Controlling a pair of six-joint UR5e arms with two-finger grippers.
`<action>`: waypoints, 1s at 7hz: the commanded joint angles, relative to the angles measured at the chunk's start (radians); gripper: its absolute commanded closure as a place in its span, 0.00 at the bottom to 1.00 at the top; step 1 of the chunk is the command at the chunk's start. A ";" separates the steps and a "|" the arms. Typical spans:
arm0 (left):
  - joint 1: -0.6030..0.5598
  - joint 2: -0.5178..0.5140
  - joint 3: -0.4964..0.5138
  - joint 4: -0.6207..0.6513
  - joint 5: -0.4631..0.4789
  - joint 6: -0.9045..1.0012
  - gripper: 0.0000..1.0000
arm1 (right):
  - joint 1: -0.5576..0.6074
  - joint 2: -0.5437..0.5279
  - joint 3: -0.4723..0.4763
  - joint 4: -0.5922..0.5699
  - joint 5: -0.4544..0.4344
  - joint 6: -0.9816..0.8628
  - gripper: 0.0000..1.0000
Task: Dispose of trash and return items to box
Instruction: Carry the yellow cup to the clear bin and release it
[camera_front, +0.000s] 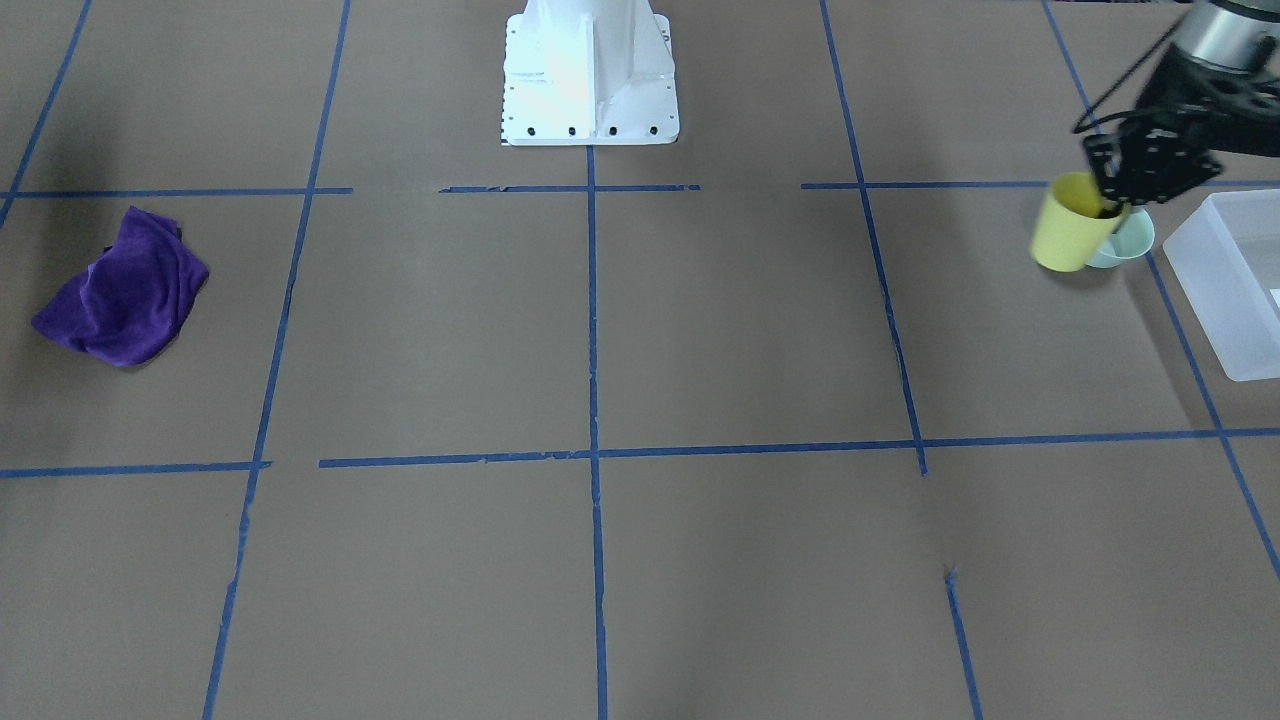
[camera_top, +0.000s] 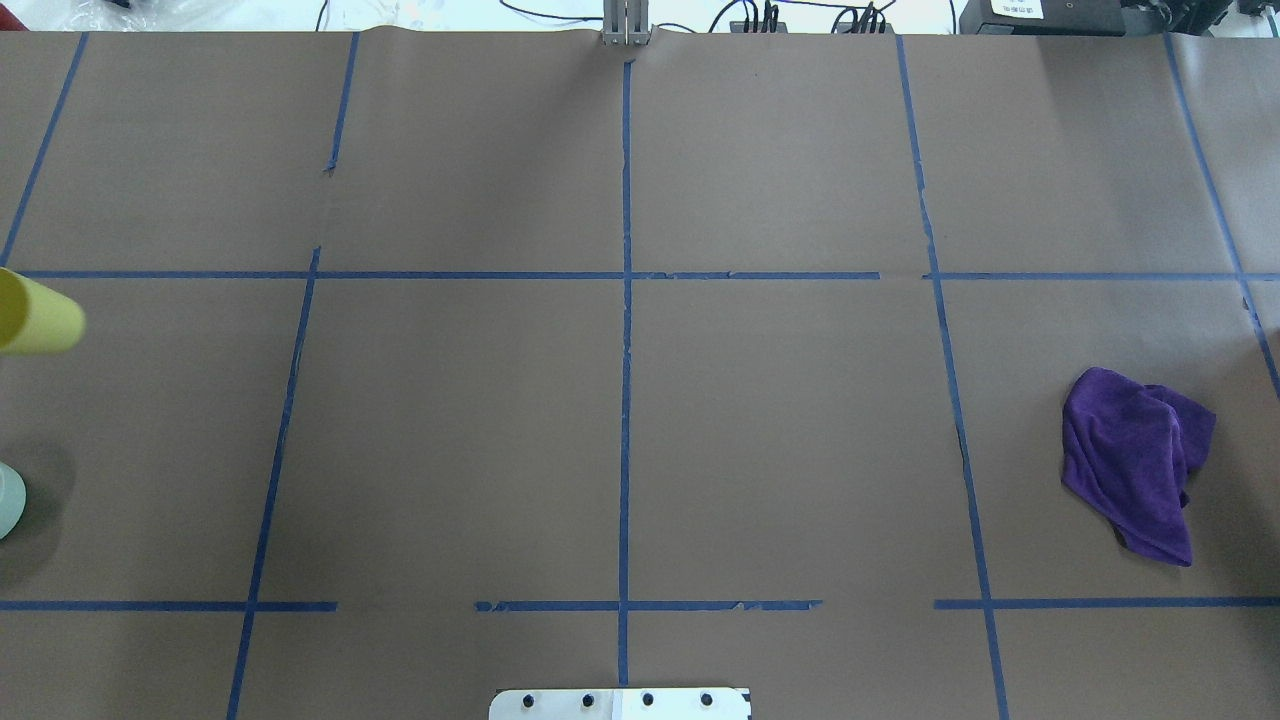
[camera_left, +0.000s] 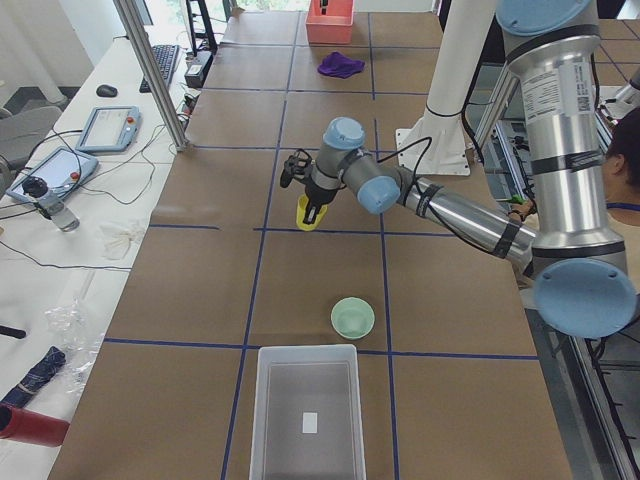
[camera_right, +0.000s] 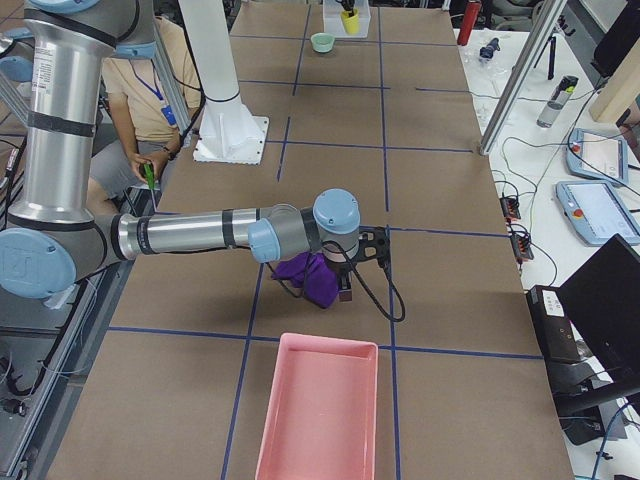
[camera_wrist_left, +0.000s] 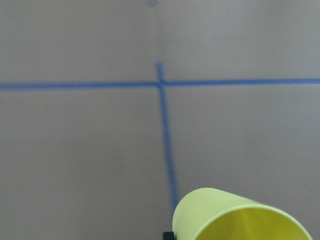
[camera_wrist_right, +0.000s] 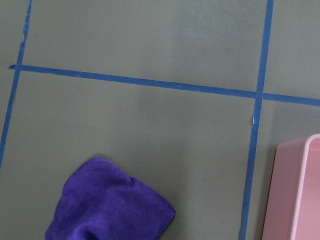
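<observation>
One cup is held by its rim in the left hand, clear of the desk, for carrying to the box. The right hand is empty; whether it is open or closed cannot be told.

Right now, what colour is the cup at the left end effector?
Pale yellow: the cup shows best in the exterior front-facing view.

Read the table as a clock face seen from overhead, with the robot base at 6. The cloth lies between 3 and 4 o'clock, and a bin sits beyond it at the table's 3 o'clock end. The bowl sits between 8 and 9. The box is just beside it, at the bowl's 9 o'clock, with a slip on its floor. The cup hangs above the table in the left gripper, about 1 o'clock from the bowl.
</observation>
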 joint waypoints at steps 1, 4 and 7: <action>-0.353 -0.046 0.355 0.002 -0.144 0.628 1.00 | -0.003 0.000 0.000 0.003 0.000 0.001 0.00; -0.409 -0.111 0.590 0.012 -0.147 0.648 1.00 | -0.018 0.000 0.000 0.003 0.000 0.004 0.00; -0.387 -0.197 0.748 0.004 -0.246 0.518 1.00 | -0.035 0.000 0.000 0.003 0.000 0.015 0.00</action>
